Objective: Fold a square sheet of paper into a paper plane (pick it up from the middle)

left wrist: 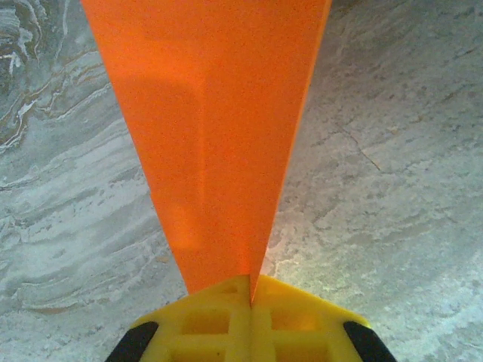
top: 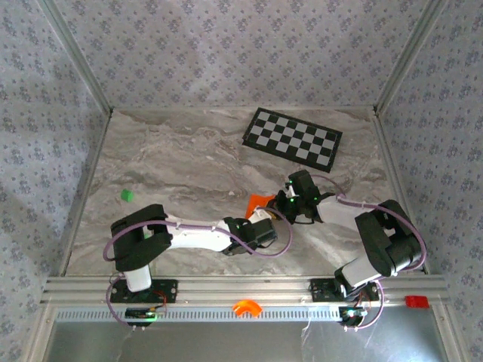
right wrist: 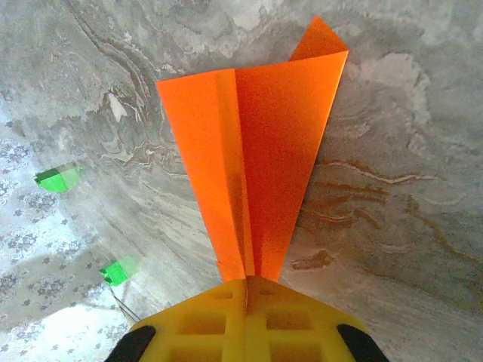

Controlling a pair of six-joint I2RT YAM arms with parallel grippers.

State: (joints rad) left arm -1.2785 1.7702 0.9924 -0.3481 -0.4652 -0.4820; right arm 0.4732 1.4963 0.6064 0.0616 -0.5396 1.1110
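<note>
Paper point(top: 261, 202) is mid-tabletop point(top: 173, 173), slightly right of centre, pinched by both hands. Left hand point(left wrist: 251, 296): jaws fully closed on the paper, which tapers into the fingers and fans out straight ahead, wide end far from the hand. Right hand point(right wrist: 247, 285): also clamped tight on the paper. The centre crease lines up with the jaw seam, the long axis runs dead ahead, and one flap corner sticks up at the far right. From above, the left hand comes in from the left and the right hand from the right. The two grips sit just beside each other on the same piece, so neither arm is nearer. Paper looks lifted off the tabletop rather than flat, but I can't confirm the gap. My read: the next fold turns on that crease axis, so one hand has to release and re-grip across it while the other steadies the paper. Risk: pulling apart with both hands clamped tears the paper or skews the crease.
</note>
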